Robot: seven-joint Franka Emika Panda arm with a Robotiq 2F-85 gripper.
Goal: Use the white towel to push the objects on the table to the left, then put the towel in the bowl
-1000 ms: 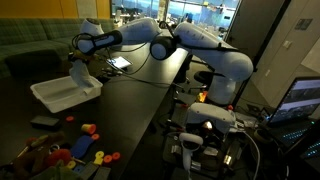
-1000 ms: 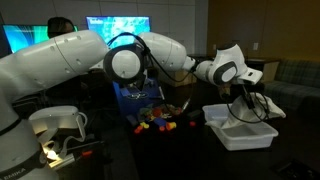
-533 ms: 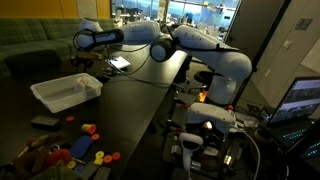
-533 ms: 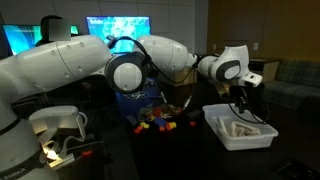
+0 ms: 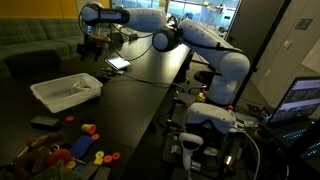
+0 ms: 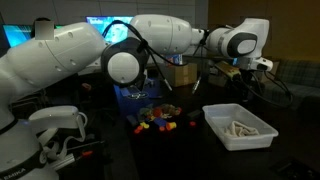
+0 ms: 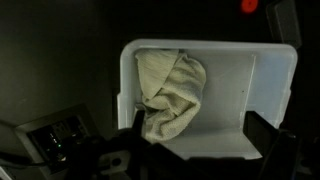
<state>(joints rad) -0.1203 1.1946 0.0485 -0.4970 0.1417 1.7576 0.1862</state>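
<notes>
The white towel (image 7: 172, 95) lies crumpled inside the bowl, a white rectangular tub (image 7: 272, 95), against its left wall in the wrist view. In both exterior views the tub (image 5: 45, 95) (image 6: 215, 118) stands on the dark table, and the towel (image 6: 240, 127) shows as a pale heap in it. My gripper (image 7: 200, 142) hangs well above the tub, open, with nothing between its dark fingers (image 7: 266, 135). In the exterior views the gripper (image 5: 90, 47) (image 6: 251, 70) is raised clear of the tub. The colourful objects (image 5: 88, 142) (image 6: 160, 122) lie grouped on the table apart from the tub.
A lit phone-like device (image 5: 118, 62) lies on the table beyond the tub. A cardboard box (image 6: 183, 75) stands behind the toys. A dark keypad device (image 7: 60, 140) sits beside the tub, and a red object (image 7: 250, 5) lies past its far side.
The gripper opened and let go of the towel, which now lies in the tub. The arm then rose up and away from the tub.
</notes>
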